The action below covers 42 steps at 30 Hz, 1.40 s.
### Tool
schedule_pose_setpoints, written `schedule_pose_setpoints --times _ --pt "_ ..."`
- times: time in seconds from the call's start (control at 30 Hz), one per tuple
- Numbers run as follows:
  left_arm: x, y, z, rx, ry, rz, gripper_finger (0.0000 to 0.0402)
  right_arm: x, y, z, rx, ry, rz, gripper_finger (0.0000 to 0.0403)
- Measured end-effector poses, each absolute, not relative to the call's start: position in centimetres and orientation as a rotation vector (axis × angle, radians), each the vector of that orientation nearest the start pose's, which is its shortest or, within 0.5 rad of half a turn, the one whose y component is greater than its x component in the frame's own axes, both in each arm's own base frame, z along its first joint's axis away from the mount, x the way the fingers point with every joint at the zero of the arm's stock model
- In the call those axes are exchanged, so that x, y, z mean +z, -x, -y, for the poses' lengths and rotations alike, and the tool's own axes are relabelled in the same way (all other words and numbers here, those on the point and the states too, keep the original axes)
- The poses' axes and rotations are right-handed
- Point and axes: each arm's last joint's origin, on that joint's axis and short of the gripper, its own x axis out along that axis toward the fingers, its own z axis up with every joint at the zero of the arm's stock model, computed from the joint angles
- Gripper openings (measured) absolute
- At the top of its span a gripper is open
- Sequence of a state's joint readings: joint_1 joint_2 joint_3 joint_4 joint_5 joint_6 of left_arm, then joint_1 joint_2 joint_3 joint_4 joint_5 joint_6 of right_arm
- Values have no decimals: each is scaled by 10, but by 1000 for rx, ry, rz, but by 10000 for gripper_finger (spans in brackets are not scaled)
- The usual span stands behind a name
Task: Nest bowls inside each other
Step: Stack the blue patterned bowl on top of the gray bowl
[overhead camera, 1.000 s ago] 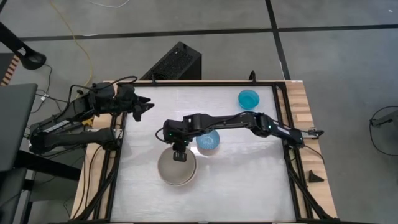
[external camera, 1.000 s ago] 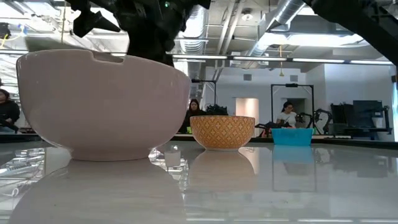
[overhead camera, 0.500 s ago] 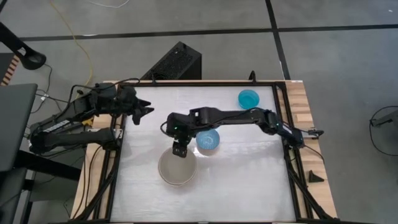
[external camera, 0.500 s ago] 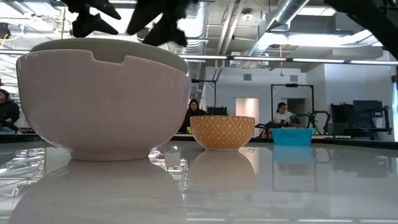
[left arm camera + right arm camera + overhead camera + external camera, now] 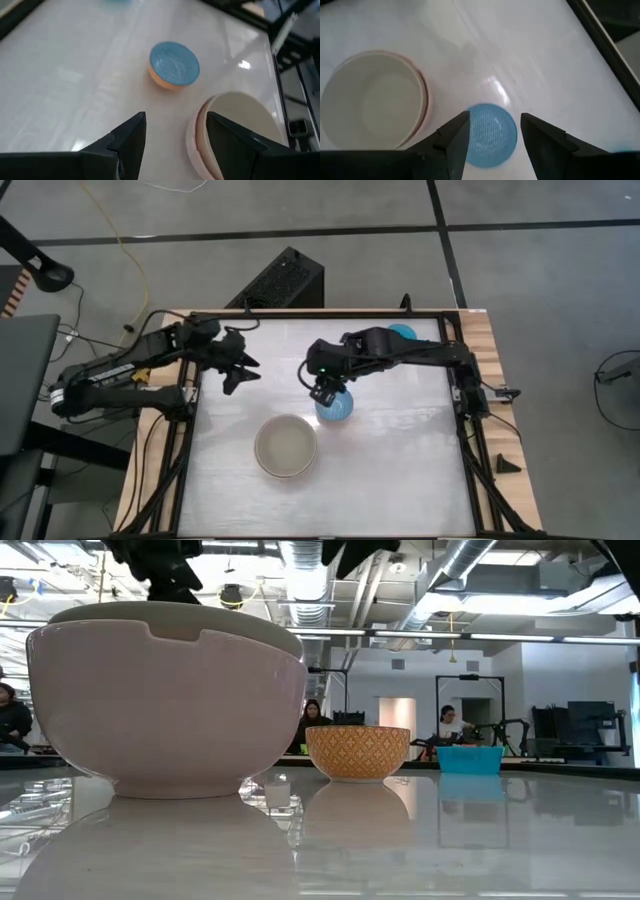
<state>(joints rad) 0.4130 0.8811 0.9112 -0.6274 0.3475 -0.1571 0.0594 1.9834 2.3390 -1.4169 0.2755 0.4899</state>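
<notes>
A stack of larger bowls [image 5: 286, 446], pink outside and cream-white inside, stands on its base near the table's middle front [image 5: 165, 700]. To its far right a small bowl [image 5: 337, 408], blue inside and orange-patterned outside [image 5: 357, 751], rests upright. A teal bowl [image 5: 402, 334] sits at the far right, partly behind my right arm. My right gripper [image 5: 492, 131] hangs open above the blue bowl [image 5: 488, 134]. My left gripper [image 5: 246, 370] is open in the air over the table's left part, facing the blue bowl [image 5: 174, 64] and the stack [image 5: 235, 135].
A black box [image 5: 283, 280] stands on the floor beyond the table's far edge. Black frame rails [image 5: 456, 380] run along the table's left and right sides. White tabletop [image 5: 400, 470] lies bare at the near right.
My right gripper has opened and let go of the inner bowl's rim in the stack. It has then risen and gone toward the far right, ending over the blue bowl. My left gripper has come in a little toward the table's middle and sunk slightly. The stack's outer bowl stands still, but the inner one has shifted.
</notes>
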Motion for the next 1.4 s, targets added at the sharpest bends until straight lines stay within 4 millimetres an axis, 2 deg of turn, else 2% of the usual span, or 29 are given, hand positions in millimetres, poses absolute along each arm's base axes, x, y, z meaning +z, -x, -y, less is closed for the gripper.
schedule_pose_setpoints --times 0.1,0.23,0.43,0.57,0.67,0.8,1.07,1.23,1.4 --pt "315 -171 -63 60 361 -586 197 403 -377 -22 -453 -260 -996 211" --pt "311 -176 -65 28 354 -611 197 394 -382 -38 -411 -228 -999 211" --pt "311 -179 -66 34 353 -594 197 356 -386 -62 -326 -142 -1133 211" --pt "314 -180 -67 55 372 -563 197 329 -387 -69 -250 -96 -1234 211" --pt "316 -181 -67 63 392 -537 197 313 -392 -71 -182 -97 -1241 211" --pt "317 -182 -68 79 421 -523 197 294 -395 -66 -117 -106 -1235 211" --pt "317 -182 -68 95 462 -522 197 254 -388 -38 -40 -161 -1316 211" --pt "317 -182 -68 101 477 -521 197 238 -385 -21 -9 -209 -1316 211" --pt "317 -182 -68 106 488 -521 197 226 -386 -12 39 -238 -1297 211"
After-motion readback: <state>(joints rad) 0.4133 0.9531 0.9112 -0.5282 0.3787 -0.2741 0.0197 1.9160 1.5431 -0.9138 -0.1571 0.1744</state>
